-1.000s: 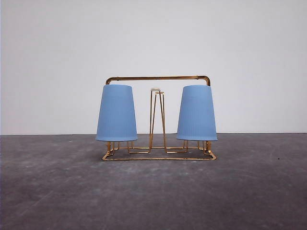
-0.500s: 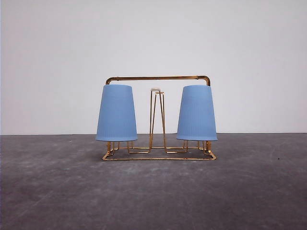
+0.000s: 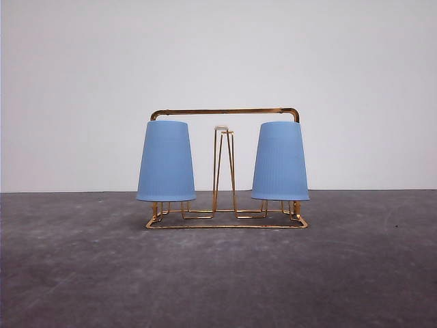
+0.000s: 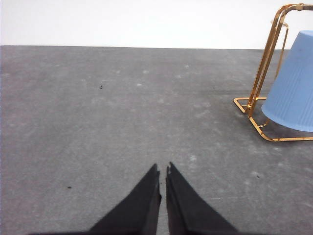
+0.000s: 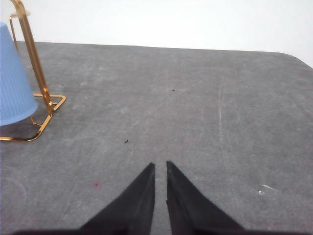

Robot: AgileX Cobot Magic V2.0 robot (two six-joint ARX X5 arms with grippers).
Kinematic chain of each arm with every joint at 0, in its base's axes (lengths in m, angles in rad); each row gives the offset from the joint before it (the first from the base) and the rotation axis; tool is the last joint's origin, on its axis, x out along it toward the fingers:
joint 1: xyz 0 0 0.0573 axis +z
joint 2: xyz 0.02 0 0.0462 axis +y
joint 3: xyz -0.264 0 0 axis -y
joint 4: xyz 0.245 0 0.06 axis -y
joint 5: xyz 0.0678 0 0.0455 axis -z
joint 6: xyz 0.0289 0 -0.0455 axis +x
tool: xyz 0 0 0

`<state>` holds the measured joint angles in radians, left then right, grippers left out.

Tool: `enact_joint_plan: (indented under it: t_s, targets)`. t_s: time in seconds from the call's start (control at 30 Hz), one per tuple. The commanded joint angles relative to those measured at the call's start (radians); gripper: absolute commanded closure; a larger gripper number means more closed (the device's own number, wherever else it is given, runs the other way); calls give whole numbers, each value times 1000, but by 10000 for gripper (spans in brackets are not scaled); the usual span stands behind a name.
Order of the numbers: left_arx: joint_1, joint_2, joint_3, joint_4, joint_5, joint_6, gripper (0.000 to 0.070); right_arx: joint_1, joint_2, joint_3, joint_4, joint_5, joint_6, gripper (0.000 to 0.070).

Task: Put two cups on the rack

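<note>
Grey, scuffed tabletop (image 3: 218, 273) is running back to a plain white wall (image 3: 218, 61), lit evenly. Gold wire rack (image 3: 225, 222) is sitting mid-table, base flat on the surface, its rectangular handle frame standing upright across the top. Left cup (image 3: 166, 162) is hanging mouth-down over the left-end prongs, rim just above the base wire. Right cup (image 3: 280, 162) is sitting the same way over the right-end prongs, both upright, not tilted. Middle prong pair (image 3: 223, 171) is standing bare between them, a white tip showing at its top. Cups are well apart from each other, neither touching the handle as far as the front view shows. Left gripper (image 4: 163, 169) is hovering over bare tabletop well clear of the rack, black fingers pressed nearly together with only a thin slit between the tips, holding nothing; rack corner and one cup are showing at the edge of its wrist view. Right gripper (image 5: 160, 166) is doing the same on the other side, fingers nearly together, nothing pinched, the rack end and the other cup off to its side.
</note>
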<state>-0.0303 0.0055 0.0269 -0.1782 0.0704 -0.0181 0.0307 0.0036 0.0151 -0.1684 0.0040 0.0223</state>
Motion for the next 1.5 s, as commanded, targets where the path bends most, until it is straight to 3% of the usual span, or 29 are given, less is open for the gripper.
enact_joint_plan:
  t_s: [0.0,1.47]
  targets:
    - [0,-1,-13,-8,0,6,700,0,0,-3,11,4,-4,658]
    - [0,-1,-13,-8,0,6,700,0,0,-3,11,4,-4,658]
